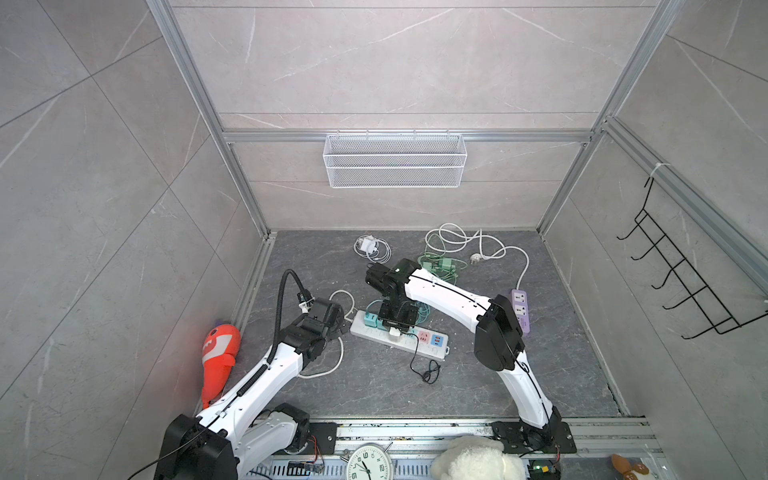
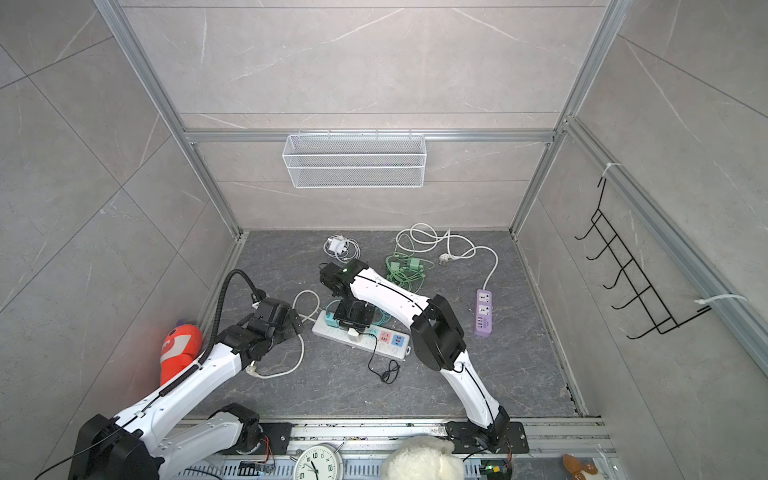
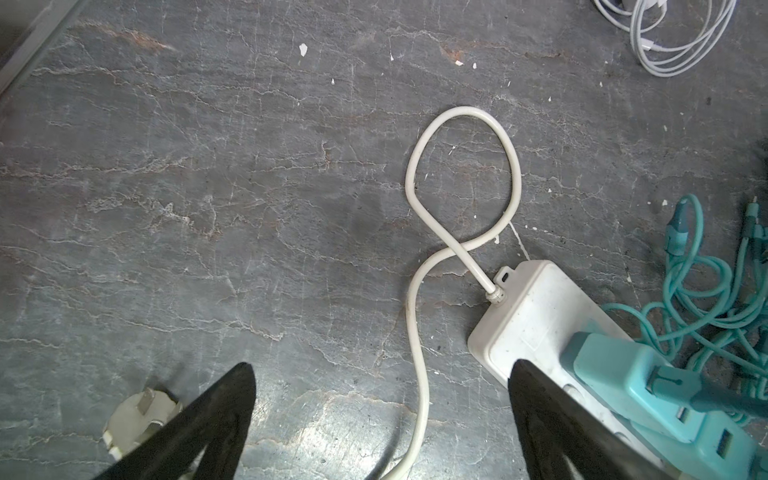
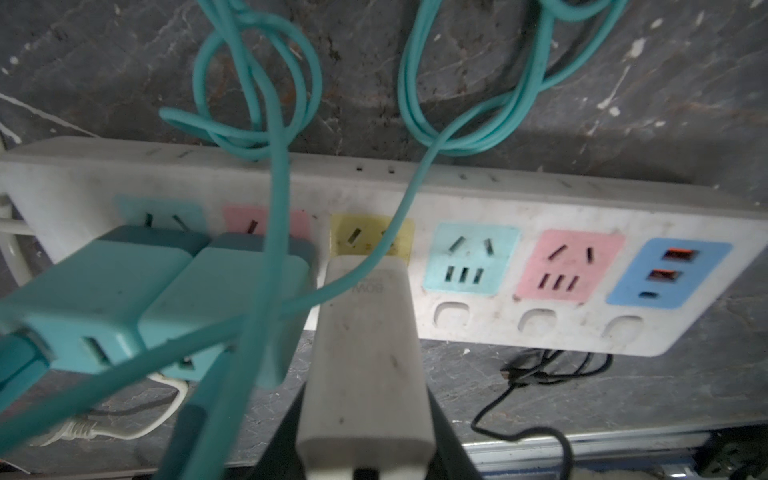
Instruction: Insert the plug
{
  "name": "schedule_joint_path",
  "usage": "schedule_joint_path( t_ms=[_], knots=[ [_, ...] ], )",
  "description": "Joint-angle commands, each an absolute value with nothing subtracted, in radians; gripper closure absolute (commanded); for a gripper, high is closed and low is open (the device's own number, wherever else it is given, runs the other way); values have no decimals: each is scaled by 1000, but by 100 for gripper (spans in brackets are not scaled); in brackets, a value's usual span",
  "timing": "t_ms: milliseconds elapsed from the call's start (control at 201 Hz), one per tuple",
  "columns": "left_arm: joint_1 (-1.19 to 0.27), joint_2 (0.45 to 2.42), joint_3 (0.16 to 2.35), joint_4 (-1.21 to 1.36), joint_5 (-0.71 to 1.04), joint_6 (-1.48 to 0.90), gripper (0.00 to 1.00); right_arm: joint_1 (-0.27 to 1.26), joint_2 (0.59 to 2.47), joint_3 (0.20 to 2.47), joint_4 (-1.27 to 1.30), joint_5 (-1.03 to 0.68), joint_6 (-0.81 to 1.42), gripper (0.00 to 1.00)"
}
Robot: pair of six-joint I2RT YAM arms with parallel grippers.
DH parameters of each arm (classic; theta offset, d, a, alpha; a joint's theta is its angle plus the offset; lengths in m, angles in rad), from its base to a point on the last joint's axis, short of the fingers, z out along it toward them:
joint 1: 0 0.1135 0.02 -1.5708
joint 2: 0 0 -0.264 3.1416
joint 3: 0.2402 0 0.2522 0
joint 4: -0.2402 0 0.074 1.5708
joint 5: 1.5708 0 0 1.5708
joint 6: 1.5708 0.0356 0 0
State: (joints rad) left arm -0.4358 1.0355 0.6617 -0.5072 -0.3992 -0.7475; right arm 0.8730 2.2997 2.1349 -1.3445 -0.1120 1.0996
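Observation:
In the right wrist view my right gripper (image 4: 365, 399) is shut on a white charger plug (image 4: 365, 353). The plug's front end meets the yellow socket (image 4: 353, 237) of the white power strip (image 4: 519, 208); its prongs are hidden. A teal cable (image 4: 399, 220) drapes over that socket. Two teal chargers (image 4: 104, 291) sit in the sockets beside it. In both top views the plug (image 1: 394, 336) (image 2: 353, 336) stands on the strip (image 1: 365, 332) under the right gripper (image 1: 395, 326). My left gripper (image 3: 381, 365) is open over the floor at the strip's cord end (image 3: 528, 316), holding nothing.
The strip's white cord (image 3: 415, 332) loops between the left fingers, its three-pin plug (image 3: 137, 415) on the floor. A black cable (image 1: 428, 370), purple strip (image 1: 521, 311), green charger (image 1: 440, 266), white charger (image 1: 370, 247) and orange toy (image 1: 220, 353) lie around.

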Motion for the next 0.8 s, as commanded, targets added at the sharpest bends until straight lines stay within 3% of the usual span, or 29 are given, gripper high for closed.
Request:
schedule_joint_path(
  t_ms=[0, 378, 792],
  knots=[
    [-429, 971, 661, -512, -412, -747, 2, 879, 2387, 2187, -1397, -92, 1075, 100],
    [-429, 842, 696, -605, -445, -751, 0, 856, 2376, 2031, -1287, -114, 1094, 100],
    [-430, 845, 706, -629, -461, -759, 0, 851, 2498, 2247, -1402, -92, 1047, 100]
  ],
)
